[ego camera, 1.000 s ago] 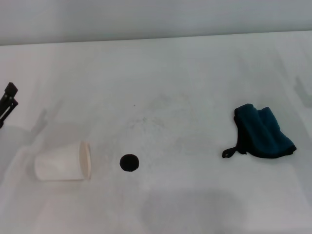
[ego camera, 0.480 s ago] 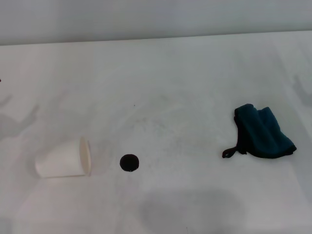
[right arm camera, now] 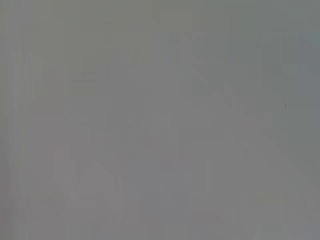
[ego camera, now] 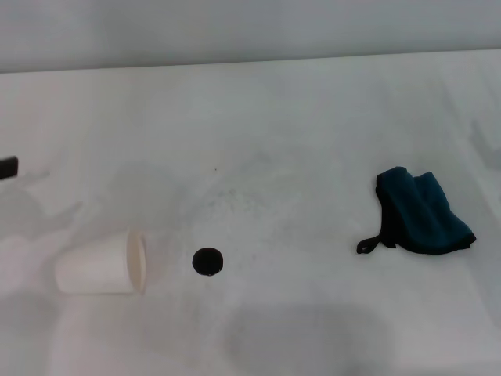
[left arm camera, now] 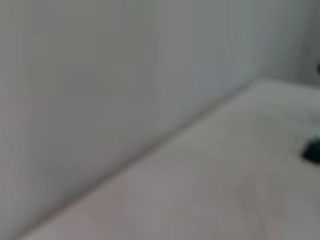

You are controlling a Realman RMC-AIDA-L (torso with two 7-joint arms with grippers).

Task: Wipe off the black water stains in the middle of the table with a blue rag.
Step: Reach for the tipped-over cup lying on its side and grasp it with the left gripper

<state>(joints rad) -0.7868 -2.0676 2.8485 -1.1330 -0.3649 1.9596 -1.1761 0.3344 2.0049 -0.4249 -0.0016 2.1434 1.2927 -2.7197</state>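
A broad, flat white surface point(ego camera: 313, 117) with faint grey smudges spreads out in front of the robot. Near the middle of it, a bit toward the robot's left, sits one small round black spot. It is solid black and much smaller than the mouth of the cup beside it.

Just to the left of the spot lies a white paper cup point(ego camera: 102, 265). It is tipped over on its side, with its open mouth facing the spot. The cup and the spot are close but not touching.

Well apart from both, over on the robot's right, rests a small dark teal-blue soft rag with black edging point(ego camera: 423, 213). It is bunched up in folds, and a thin black loop sticks out from it on the side facing the spot. Nothing is touching the rag.

At the far left edge, a small dark piece of the left claw point(ego camera: 8, 167) pokes into the head view. So little of it shows that I cannot tell if it is open or closed. The right claw is nowhere to be seen. The left wrist view shows mostly a pale wall meeting the surface.
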